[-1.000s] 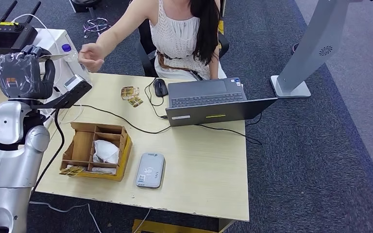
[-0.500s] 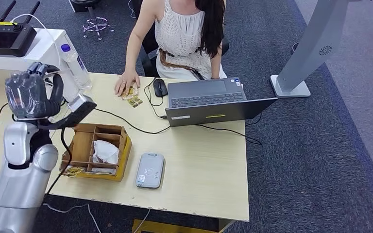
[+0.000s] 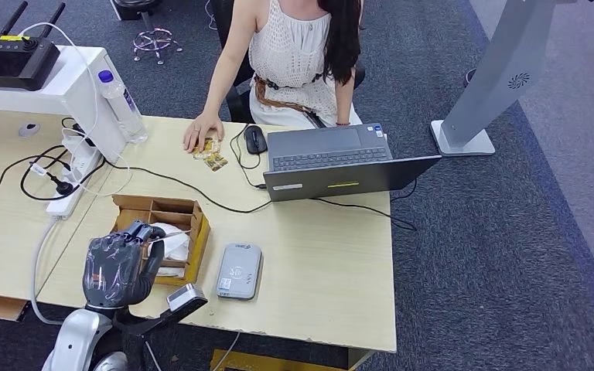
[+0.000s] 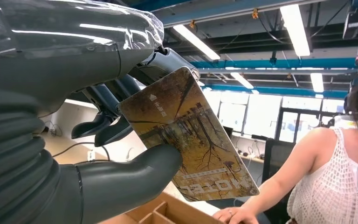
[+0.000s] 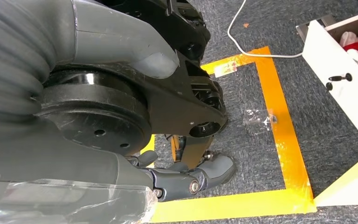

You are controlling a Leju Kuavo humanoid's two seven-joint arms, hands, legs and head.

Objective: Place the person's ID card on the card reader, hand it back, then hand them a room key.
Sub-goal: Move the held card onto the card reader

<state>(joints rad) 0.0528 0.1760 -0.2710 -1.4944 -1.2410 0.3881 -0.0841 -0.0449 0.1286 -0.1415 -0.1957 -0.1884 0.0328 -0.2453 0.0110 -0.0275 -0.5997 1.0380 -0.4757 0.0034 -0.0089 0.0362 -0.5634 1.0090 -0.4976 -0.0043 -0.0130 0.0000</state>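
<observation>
My left hand (image 3: 120, 267) hovers low at the table's front edge, over the near left corner of the cardboard box (image 3: 198, 232). In the left wrist view this hand (image 4: 98, 130) pinches a card (image 4: 191, 140) printed with autumn trees and the word HOTEL between thumb and fingers. The grey card reader (image 3: 239, 270) lies flat just right of the box, with nothing on it. Across the table the person's hand (image 3: 203, 131) rests on a few similar cards (image 3: 215, 160). My right hand (image 5: 186, 182) hangs above the floor, fingers loosely bent, holding nothing.
An open laptop (image 3: 340, 162) and a mouse (image 3: 254, 139) sit at the far side, with black cables running across the table. A water bottle (image 3: 120, 104), a power strip (image 3: 73, 185) and a white stand are at the left. White paper lies in the box.
My left hand has dropped from high at the far left down to the box's near corner. The person's hand went from beside my raised hand down onto the cards on the table.
</observation>
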